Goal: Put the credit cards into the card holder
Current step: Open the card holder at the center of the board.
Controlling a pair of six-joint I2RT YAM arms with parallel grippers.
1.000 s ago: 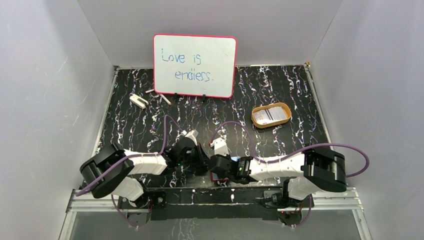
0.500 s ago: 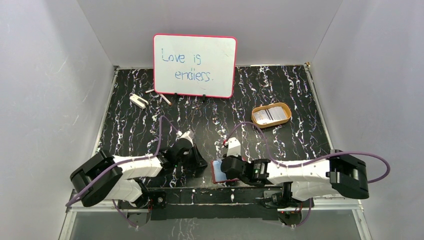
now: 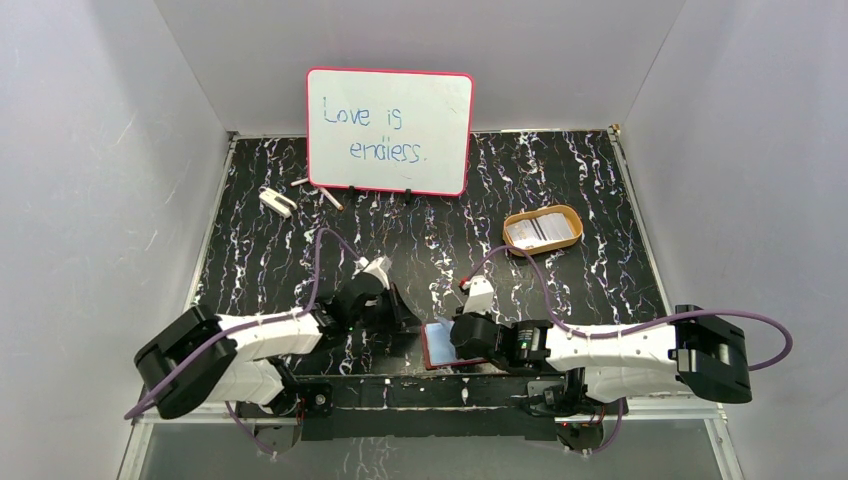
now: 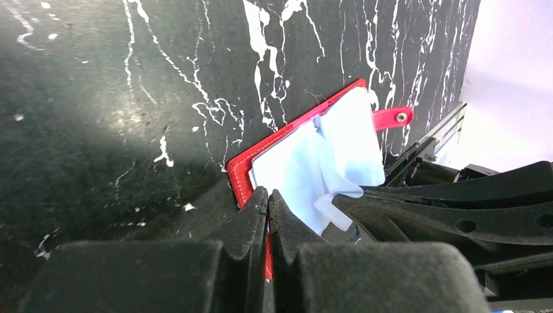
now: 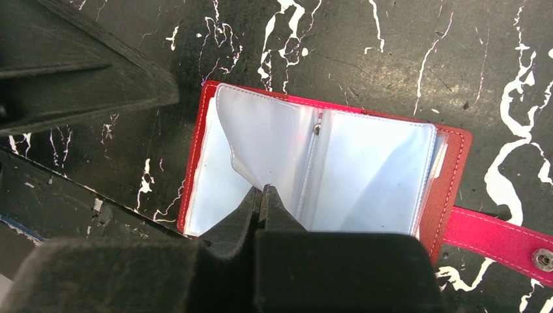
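The holder (image 5: 456,182) lies open; the tray (image 3: 508,236) holds cards (image 3: 542,230). Left gripper (image 4: 268,197) is shut beside the holder's red edge; right gripper (image 5: 261,191) is pinched together on a clear sleeve (image 5: 261,140).

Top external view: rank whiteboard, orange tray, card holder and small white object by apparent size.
Largest first:
whiteboard
orange tray
card holder, partly hidden by the right gripper, so unsure against tray
small white object
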